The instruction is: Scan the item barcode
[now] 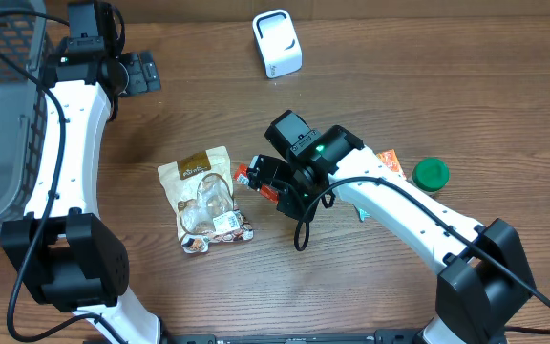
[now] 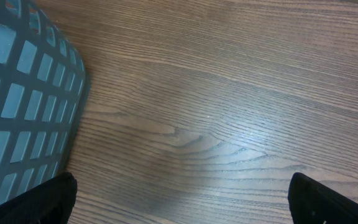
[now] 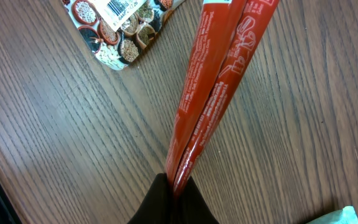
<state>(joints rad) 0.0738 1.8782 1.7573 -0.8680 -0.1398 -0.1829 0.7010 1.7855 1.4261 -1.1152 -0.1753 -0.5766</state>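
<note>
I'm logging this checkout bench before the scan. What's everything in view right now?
red packet: one, red, centre, held
snack pouch: one, beige with grain pictures, left of the red packet
boxy device: one, white, top centre, probably the scanner
round container: one, green, right side
orange packet: one, orange, partly hidden behind the right arm
basket: one, grey, far left
table: one, brown wood
left fingers: two, black, open, beside the basket
right fingers: two, black, shut on the red packet

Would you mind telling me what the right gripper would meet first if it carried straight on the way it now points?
Probably the table: the right gripper, shut on the red packet, points nearly straight down at the bare wood.
</note>
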